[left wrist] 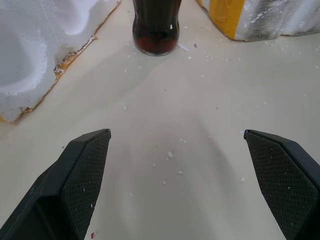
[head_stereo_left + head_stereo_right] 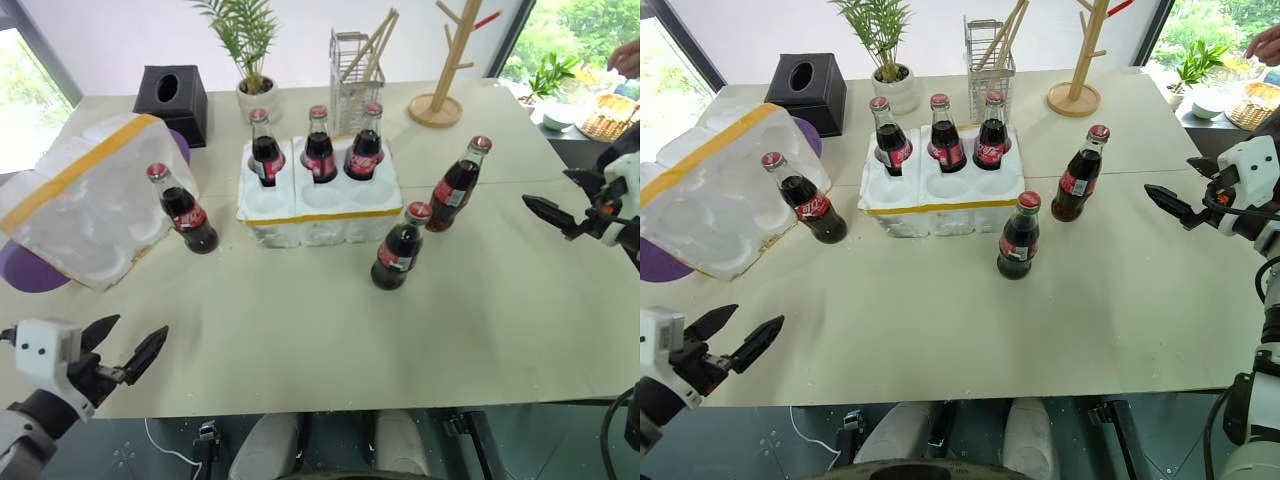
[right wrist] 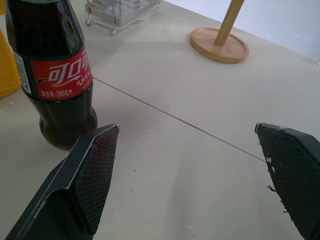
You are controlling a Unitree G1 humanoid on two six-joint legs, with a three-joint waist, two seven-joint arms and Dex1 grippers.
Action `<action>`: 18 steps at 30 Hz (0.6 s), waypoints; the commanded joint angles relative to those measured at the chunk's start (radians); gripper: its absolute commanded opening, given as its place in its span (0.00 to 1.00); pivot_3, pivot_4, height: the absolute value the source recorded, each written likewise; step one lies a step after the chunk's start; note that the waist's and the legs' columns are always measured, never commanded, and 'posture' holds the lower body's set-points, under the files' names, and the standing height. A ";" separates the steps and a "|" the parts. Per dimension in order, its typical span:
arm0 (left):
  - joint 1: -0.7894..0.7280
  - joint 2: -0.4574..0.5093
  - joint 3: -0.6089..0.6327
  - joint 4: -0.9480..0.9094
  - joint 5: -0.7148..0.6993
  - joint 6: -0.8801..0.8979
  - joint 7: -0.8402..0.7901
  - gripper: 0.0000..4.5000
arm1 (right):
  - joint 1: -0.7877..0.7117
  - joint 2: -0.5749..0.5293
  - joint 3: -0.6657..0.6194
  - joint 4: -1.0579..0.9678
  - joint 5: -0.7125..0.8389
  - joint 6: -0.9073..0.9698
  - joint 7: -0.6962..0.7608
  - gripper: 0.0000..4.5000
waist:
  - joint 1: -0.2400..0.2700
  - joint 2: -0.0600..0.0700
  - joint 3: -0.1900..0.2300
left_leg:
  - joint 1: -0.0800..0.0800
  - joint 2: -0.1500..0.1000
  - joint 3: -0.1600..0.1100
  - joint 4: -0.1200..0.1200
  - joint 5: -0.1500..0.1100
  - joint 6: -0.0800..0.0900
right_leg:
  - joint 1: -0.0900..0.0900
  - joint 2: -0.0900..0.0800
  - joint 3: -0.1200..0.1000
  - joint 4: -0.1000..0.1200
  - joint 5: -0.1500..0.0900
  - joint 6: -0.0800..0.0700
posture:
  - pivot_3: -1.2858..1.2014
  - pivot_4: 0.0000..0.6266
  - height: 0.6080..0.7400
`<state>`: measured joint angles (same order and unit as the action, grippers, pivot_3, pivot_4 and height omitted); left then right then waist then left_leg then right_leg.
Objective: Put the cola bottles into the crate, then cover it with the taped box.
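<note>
- crate [image 2: 320,205] mid worktop [image 2: 330,340], back row of wells filled by three cola bottles [image 2: 319,143], front row of three wells empty
- three loose bottles stand on the worktop: right-hand bottle [image 2: 459,184] just right of the crate, middle bottle [image 2: 401,246] at its front right corner, left-hand bottle [image 2: 183,209] left of the crate, clear of the taped box [image 2: 85,200]
- long axis: the right and middle bottles stand upright, the left one too
- taped box tipped on its side at the left, open face toward the crate, not yet on it
- right hand [image 2: 560,212] at the right edge, fingers apart, empty, pointing toward the right-hand bottle; that bottle sits just off to one side of its open fingers in the right wrist view
- left hand [image 2: 125,355] near front left edge, fingers wide apart, empty; left-hand bottle straight ahead, well apart
- judgement: right arm nearer to the right and middle bottles, left arm to the left-hand one; side grasp across the bottle body fits
</note>
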<state>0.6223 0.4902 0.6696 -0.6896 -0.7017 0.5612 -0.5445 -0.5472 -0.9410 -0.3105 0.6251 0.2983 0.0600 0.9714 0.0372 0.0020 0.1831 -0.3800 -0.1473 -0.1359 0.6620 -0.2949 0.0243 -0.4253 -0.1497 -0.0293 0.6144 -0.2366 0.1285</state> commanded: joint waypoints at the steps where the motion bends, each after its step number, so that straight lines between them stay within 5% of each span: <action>1: -0.002 0.000 0.006 -0.027 -0.003 -0.025 0.004 0.99 | -0.009 0.000 -0.018 -0.006 0.008 -0.018 -0.003 1.00 | 0.000 0.000 0.000 | 0.000 0.000 0.000 0.000 0.000 0.000 | 0.000 0.000 0.000 0.000 0.000 0.000 | 0.52 0.24 1.00; 18: -0.165 0.060 0.008 0.021 -0.029 0.005 0.065 0.99 | -0.024 -0.042 -0.031 -0.074 0.068 0.103 0.072 1.00 | 0.001 0.000 0.000 | 0.000 0.000 0.000 0.001 0.001 -0.002 | 0.000 0.000 0.000 0.001 0.002 0.002 | 0.52 0.24 1.00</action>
<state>0.4746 0.5317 0.6608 -0.6611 -0.7117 0.5646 -0.4886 -0.5346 -0.9356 -0.3113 0.6092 0.3301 0.1233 1.0162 0.0380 0.0024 0.1828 -0.3798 -0.1472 -0.1359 0.6629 -0.2936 0.0224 -0.4253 -0.1494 -0.0292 0.6151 -0.2345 0.1299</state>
